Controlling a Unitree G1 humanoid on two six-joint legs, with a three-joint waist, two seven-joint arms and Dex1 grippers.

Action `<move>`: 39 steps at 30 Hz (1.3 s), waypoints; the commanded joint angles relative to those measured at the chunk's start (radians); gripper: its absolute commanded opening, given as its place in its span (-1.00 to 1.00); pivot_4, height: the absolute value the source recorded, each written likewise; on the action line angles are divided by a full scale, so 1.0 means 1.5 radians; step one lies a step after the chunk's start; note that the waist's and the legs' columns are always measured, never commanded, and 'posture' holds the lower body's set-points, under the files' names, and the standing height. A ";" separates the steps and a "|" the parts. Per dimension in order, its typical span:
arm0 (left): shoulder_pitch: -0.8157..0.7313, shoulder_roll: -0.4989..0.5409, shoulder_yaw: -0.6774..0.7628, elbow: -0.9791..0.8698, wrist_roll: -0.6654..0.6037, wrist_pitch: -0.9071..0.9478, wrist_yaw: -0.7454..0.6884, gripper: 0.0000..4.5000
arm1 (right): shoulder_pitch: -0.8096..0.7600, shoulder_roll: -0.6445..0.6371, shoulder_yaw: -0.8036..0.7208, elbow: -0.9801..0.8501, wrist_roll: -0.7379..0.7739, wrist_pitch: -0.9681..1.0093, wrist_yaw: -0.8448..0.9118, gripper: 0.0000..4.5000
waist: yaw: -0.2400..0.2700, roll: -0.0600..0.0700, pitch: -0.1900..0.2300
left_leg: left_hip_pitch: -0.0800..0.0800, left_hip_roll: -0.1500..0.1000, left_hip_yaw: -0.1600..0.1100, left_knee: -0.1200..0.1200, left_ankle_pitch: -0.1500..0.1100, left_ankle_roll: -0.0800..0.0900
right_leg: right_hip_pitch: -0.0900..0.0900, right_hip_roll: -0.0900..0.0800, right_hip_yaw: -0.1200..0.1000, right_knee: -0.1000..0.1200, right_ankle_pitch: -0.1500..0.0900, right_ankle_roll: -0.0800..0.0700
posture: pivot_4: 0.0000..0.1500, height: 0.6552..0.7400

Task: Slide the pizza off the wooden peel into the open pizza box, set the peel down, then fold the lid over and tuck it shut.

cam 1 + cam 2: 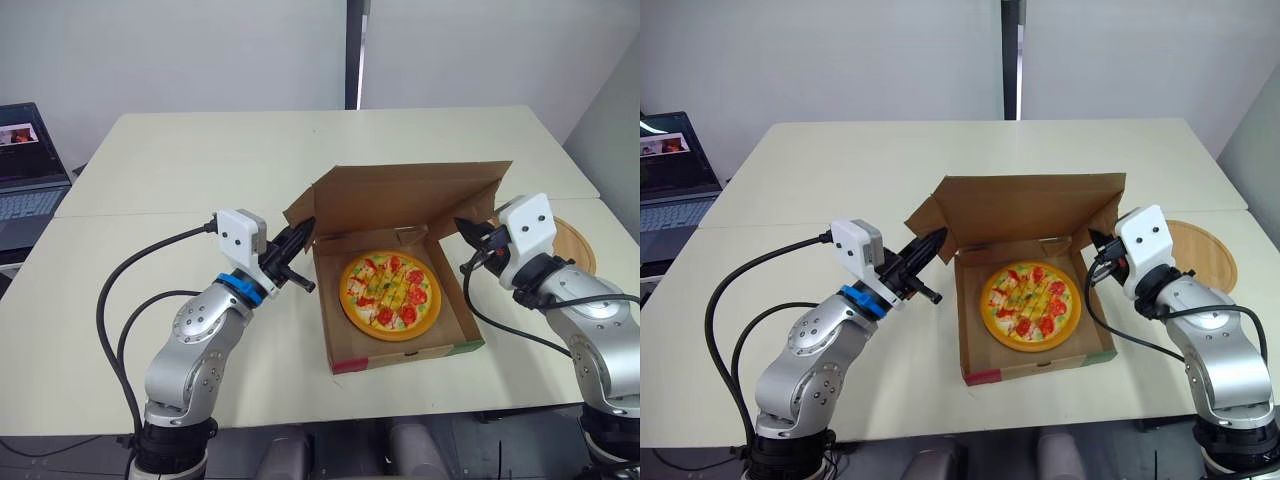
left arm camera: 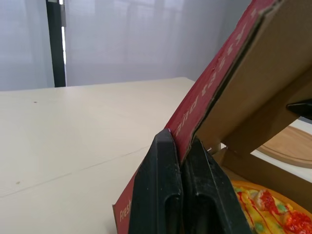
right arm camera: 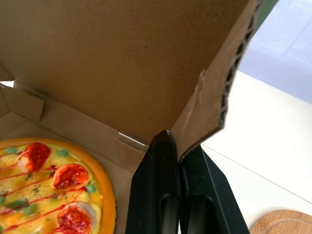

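The pizza (image 1: pixel 390 292) lies flat inside the open cardboard pizza box (image 1: pixel 405 352) at the table's front centre. Its lid (image 1: pixel 410 200) stands up at the back, leaning slightly forward. My left gripper (image 1: pixel 303 232) is shut on the lid's left side flap (image 2: pixel 187 129). At the other side, my right gripper (image 1: pixel 466 230) is shut on the lid's right side flap (image 3: pixel 197 124). The round wooden peel (image 1: pixel 570 242) rests flat on the table to the right of the box, behind my right arm.
An open laptop (image 1: pixel 28 178) sits at the far left, beyond the table's edge. A seam (image 1: pixel 150 215) runs between two joined tabletops behind the box. Black cables (image 1: pixel 120 310) loop off both arms.
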State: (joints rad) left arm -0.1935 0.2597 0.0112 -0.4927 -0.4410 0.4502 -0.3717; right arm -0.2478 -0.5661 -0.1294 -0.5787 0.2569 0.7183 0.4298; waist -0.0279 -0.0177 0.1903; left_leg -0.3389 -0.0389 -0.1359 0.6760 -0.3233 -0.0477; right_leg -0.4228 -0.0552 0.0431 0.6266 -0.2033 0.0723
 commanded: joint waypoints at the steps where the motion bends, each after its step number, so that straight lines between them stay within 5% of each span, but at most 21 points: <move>1: -0.021 -0.015 -0.032 -0.033 0.017 -0.015 0.011 -0.99 | -0.024 0.005 0.007 -0.006 0.007 -0.001 -0.002 -1.00 | 0.000 0.000 0.000 | 0.000 0.000 0.000 0.000 0.000 0.000 | 0.000 0.000 0.000 0.000 0.000 0.000 | 1.00 0.86; 19: -0.221 -0.097 -0.030 0.257 0.065 -0.083 -0.014 -0.99 | -0.070 -0.012 0.008 0.007 0.011 0.037 0.004 -1.00 | 0.005 0.000 0.000 | -0.001 -0.001 -0.001 0.000 0.000 0.000 | 0.000 0.000 0.000 -0.001 0.000 0.000 | 1.00 0.86; 39: -0.211 -0.051 0.020 0.142 -0.102 0.152 -0.058 -0.99 | -0.051 -0.058 0.016 -0.048 0.010 0.070 0.020 -1.00 | 0.005 0.000 0.000 | -0.003 -0.001 -0.002 0.000 0.000 0.000 | -0.002 0.000 -0.001 -0.002 0.000 0.000 | 1.00 0.86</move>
State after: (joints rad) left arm -0.4955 0.1943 0.0886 -0.2265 -0.5479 0.6556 -0.4256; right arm -0.3234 -0.6596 -0.1292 -0.5854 0.2537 0.8338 0.4487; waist -0.0206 -0.0179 0.1903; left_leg -0.3436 -0.0398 -0.1386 0.6762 -0.3231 -0.0480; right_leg -0.4251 -0.0555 0.0420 0.6243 -0.2032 0.0728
